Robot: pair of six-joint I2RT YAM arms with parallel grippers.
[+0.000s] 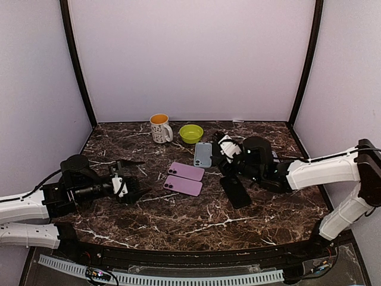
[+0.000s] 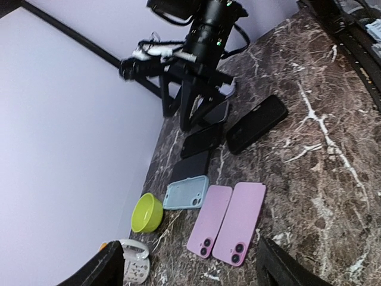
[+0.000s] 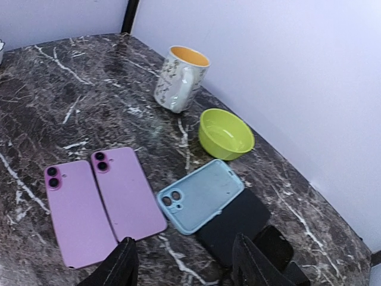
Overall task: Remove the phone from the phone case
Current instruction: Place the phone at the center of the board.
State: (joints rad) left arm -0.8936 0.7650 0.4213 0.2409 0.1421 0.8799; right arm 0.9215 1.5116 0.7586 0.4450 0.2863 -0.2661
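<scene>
A light blue phone case lies empty with its inside up, left of the black arm tip in the top view. A flat black phone lies against the case's long edge. My right gripper is opening as it moves fast, well above the table, nothing between its fingers. From above, the right gripper is right beside the case. My left gripper is open at the left, well apart from them, and the left wrist view shows it facing the blue case.
Two pink phones lie side by side, backs up, mid-table. Another black phone lies nearer the front, with more black slabs under the right arm. A green bowl and a mug stand at the back.
</scene>
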